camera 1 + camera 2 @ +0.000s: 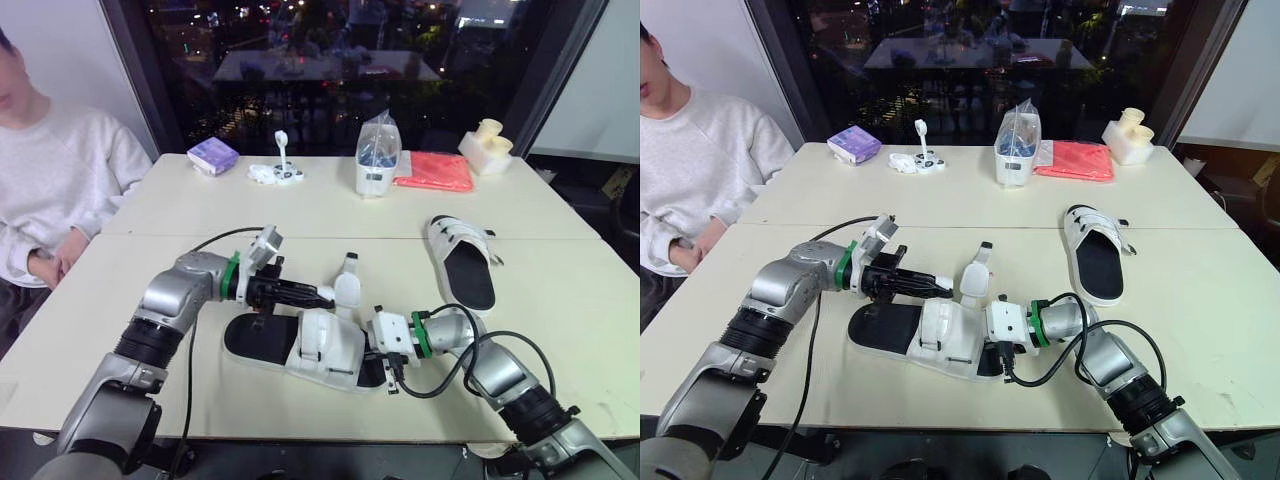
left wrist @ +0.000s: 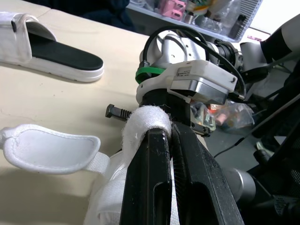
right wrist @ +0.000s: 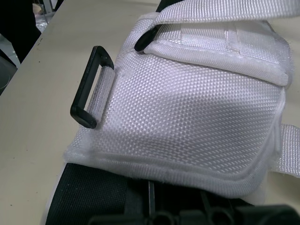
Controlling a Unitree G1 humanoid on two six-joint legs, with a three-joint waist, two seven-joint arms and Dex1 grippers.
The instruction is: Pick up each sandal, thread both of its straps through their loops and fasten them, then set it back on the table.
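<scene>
sandal [image 1: 300, 345] lies at lower centre of the frame on the counter [image 1: 560, 330]. your left arm bends in from the lower left, forearm level, its end effector [image 1: 322, 296] pinched narrow on the raised white strap [image 1: 346, 288]. your right arm angles in from the lower right, end effector [image 1: 375, 353] against the sandal's right end; you cannot tell its grip. the other sandal [image 1: 465, 265] lies mid right.

The person [image 1: 50, 170] at 10 o'clock is cut off by the picture's edge. On the near sandal [image 1: 320, 345], the 3 o'clock end is hidden beneath the right arm [image 1: 400, 335]. Part of its strap [image 2: 145, 119] disappears between the fingers of the left gripper [image 2: 170, 133]. White clutter [image 1: 277, 172] at 12 o'clock is too small to identify.
</scene>
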